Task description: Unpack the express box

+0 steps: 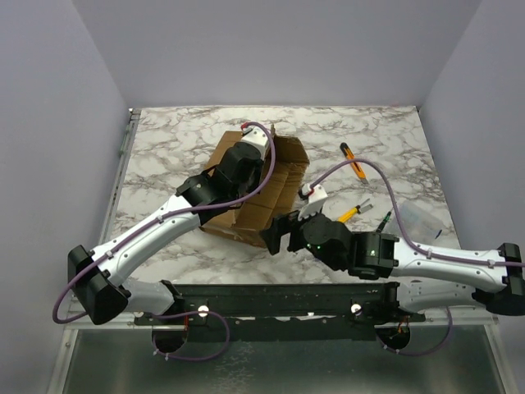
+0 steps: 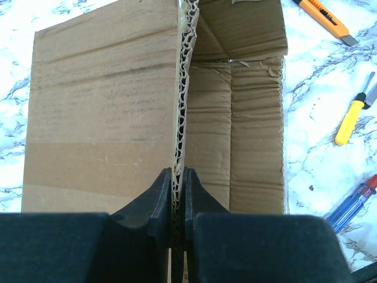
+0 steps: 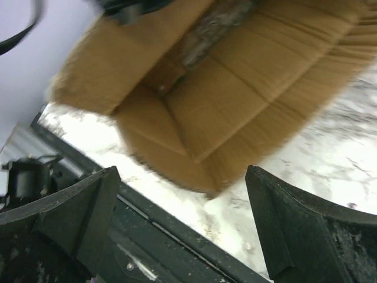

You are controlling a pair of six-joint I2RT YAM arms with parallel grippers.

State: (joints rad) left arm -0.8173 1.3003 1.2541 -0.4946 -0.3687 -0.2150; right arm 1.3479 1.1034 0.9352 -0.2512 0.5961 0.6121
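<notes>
1. Holding the box open looks like the step in hand. The left pincer is nearly closed on the corrugated edge of a flap, which stands upright between its fingers.
2. In the top view the box sits mid-frame on the marble surface, its top open and its flaps spread. Its long axis seems to run from lower left to upper right.
3. The right pincer is spread wide and holds nothing. In the top view it hangs just beside the box's lower right corner, so the box lies up and to the left of it. Its own view is blurred and shows cardboard filling the upper centre, ahead of the fingers and apart from them.
4. The left arm is the nearer one, since it is already on the box, but it is occupied. The right arm is free and close, so any reach inside probably falls to it, heading toward the upper left.
5. What the box contains I cannot tell; no view shows the bottom clearly.
6. A knife, a yellow screwdriver and a red-and-blue screwdriver lie on the surface at the right of the left wrist view, apart from the box.
</notes>
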